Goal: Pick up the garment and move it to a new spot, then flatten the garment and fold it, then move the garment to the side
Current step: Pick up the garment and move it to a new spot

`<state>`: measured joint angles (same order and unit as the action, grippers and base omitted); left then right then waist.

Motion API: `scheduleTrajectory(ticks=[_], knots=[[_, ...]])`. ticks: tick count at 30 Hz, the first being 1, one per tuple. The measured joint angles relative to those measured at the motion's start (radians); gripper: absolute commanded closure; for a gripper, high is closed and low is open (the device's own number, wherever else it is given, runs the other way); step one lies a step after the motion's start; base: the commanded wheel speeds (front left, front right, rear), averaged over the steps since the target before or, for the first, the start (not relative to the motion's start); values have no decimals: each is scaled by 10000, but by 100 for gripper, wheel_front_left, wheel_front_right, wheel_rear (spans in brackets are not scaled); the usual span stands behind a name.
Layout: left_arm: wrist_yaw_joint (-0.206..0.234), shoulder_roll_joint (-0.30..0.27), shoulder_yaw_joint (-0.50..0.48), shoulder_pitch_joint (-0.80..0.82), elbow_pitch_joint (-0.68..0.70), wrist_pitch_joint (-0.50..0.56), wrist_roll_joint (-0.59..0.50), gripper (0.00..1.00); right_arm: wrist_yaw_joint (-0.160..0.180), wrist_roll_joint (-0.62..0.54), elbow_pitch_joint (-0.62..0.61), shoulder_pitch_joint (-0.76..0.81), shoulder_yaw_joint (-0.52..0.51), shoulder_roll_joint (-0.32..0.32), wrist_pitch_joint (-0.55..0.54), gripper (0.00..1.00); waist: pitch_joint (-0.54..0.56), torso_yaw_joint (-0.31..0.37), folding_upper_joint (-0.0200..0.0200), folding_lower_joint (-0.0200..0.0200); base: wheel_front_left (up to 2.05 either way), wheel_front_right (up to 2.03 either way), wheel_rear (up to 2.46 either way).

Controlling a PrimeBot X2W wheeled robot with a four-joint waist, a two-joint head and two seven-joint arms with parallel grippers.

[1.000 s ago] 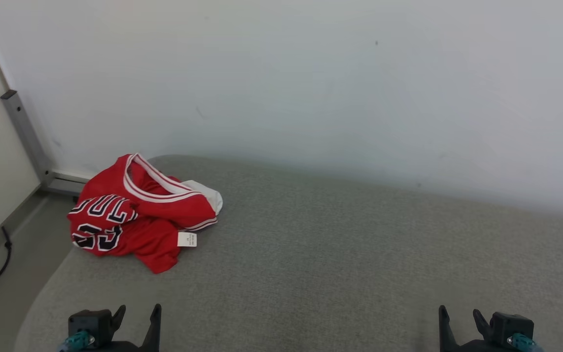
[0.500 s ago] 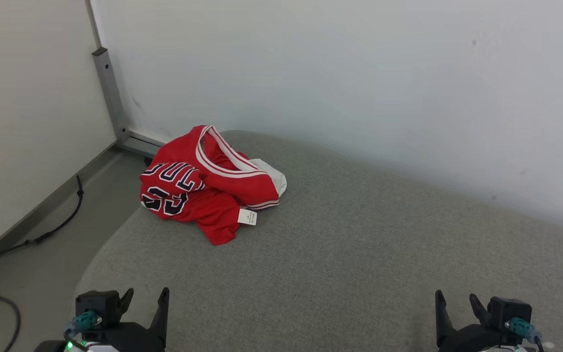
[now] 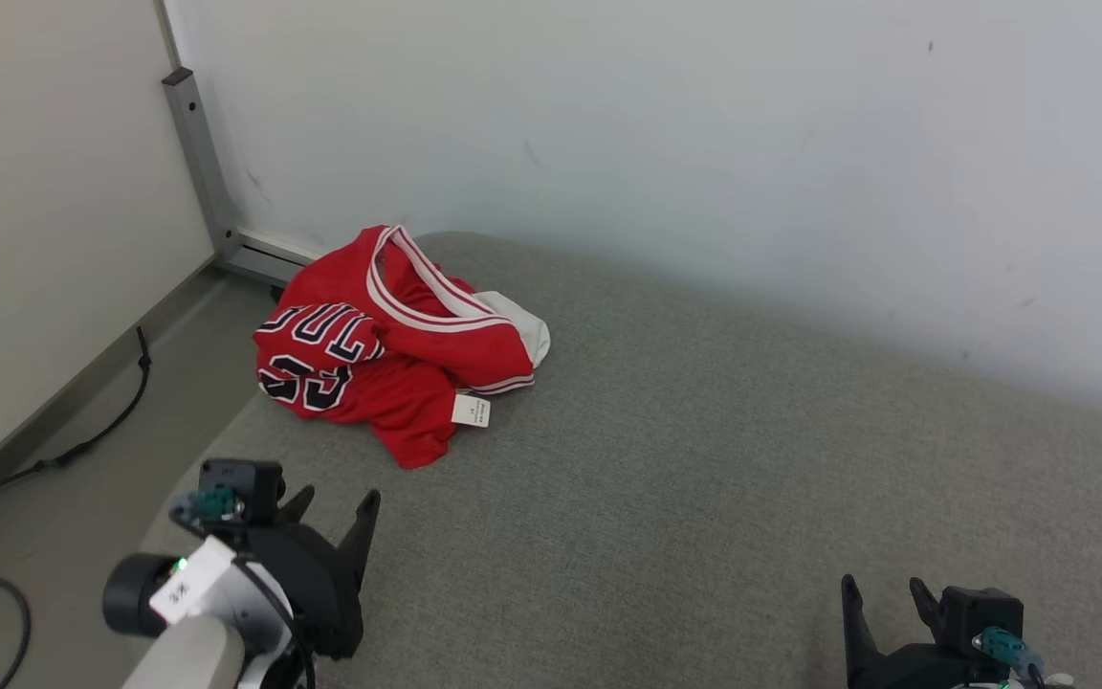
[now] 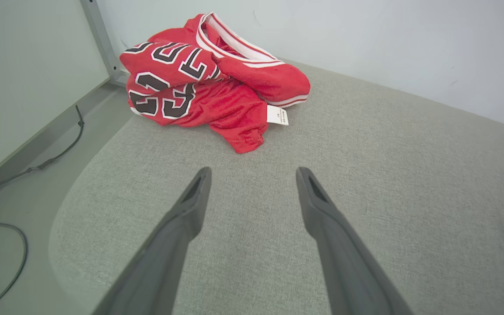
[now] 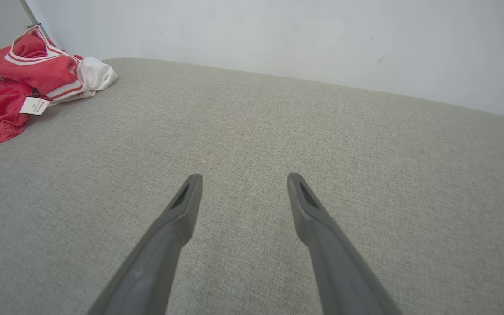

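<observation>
Crumpled red jersey [image 3: 388, 344] at 10 o'clock, on the rounded far-left corner of the grey worktop [image 3: 704, 459], at its left edge, near the wall [image 3: 656, 144]. Bare cloth from 12 round to 4 o'clock. Spread and empty: left fingers [image 4: 186, 214] at 7 o'clock, short of the jersey; right fingers [image 5: 175, 223] at 5, well apart.

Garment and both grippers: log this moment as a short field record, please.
garment: red jersey, crumpled heap, not yet flattened or folded
location: far left corner of the grey padded surface
label: white, at the heap's near edge
left gripper: open, empty, short of the garment, fingers pointing at it
right gripper: open, empty, over bare surface, well apart from the garment
</observation>
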<state>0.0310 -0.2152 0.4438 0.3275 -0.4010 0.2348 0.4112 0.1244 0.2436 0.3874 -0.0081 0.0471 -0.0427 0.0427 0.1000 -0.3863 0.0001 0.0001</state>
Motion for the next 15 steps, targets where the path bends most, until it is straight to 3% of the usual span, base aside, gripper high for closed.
scheduleTrajectory(ticks=[15], knots=[[-784, -173, 2, 3137, -1728, 1480, -56, 0, 0, -878, -1919, -87, 67, -324, -754, 0, -1468, 1156, 1, 1, 0, 0, 0]])
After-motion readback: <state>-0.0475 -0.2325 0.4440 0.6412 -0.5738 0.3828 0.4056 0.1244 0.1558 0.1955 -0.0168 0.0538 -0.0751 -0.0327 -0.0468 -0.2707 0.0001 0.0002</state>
